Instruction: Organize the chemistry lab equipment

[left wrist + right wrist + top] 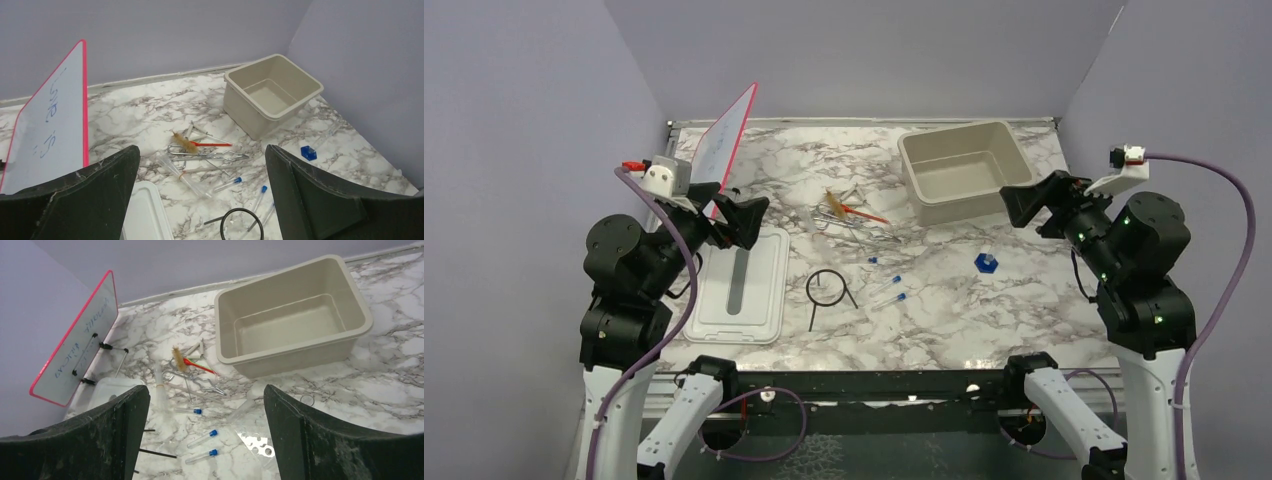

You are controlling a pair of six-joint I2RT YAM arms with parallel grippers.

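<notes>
1. Near the middle of the marble bench (pixel 944 320) lies the loose lab equipment, all of it resting on the surface.
2. The black wire ring (pixel 827 288) stands upright on its straight legs toward the front edge, just right of the slotted lid (pixel 764 290).
3. Three blue-capped tubes (pixel 892 300), thin and clear, lie right of the ring, a little apart from each other.
4. Behind them is a small heap. The orange-red stick (pixel 212 144), the silvery wire tongs (pixel 210 155), a brown bristle brush (pixel 184 142) and more clear tubes cross one another there.
5. The small blue hexagonal piece (pixel 986 262) sits alone on the right, in front of the tub.
6. The beige tub (pixel 295 357) stands upright at the back right, with its opening up. Inside, only its plain floor and walls are seen.
7. The lid lies flat at the left. Behind it the red-framed white board (pixel 50 125) stands tilted, with blue writing on it.
8. The left fingers (pixel 95 195) and the right fingers (pixel 320 435) are spread wide, gripping nothing, above the bench at either side.
</notes>
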